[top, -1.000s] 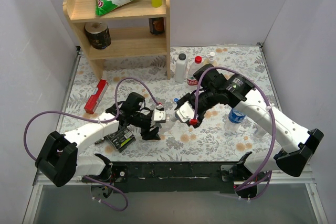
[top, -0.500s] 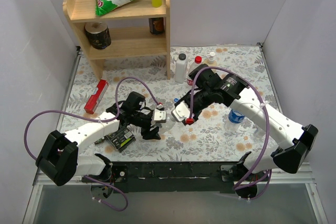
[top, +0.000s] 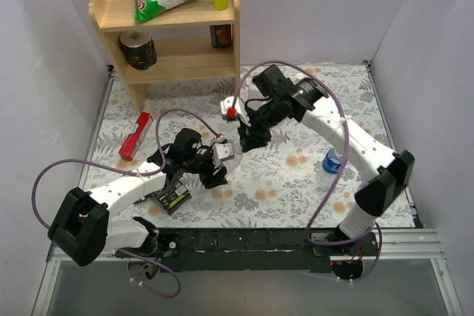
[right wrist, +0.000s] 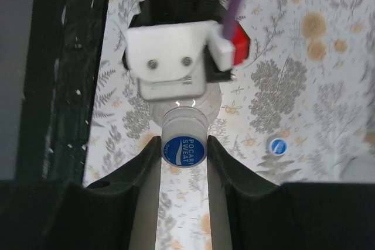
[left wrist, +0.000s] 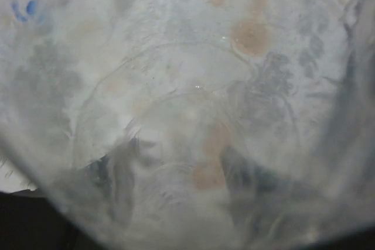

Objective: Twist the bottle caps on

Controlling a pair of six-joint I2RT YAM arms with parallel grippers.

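In the right wrist view, a blue cap (right wrist: 183, 149) printed POCARI SWEAT sits on the neck of a clear bottle (right wrist: 184, 122). My right gripper (right wrist: 183, 142) is shut on this cap, one finger touching each side. My left gripper (top: 215, 170) is shut on the clear bottle's body, which fills the left wrist view (left wrist: 187, 121) as a blur. In the top view my right gripper (top: 243, 143) meets the bottle from the far side. A second blue cap (right wrist: 275, 146) lies loose on the floral cloth. The red cap is hidden.
A wooden shelf (top: 170, 35) stands at the back left. A red box (top: 135, 136) lies beyond my left arm and a black pack (top: 169, 197) just in front of it. A blue-labelled bottle (top: 333, 160) stands on the right. The right arm hides the bottles at the back.
My right arm has swung from the right of the bottle round to its far side, wrist now toward the shelf. My left gripper has shifted slightly toward the back with the bottle.
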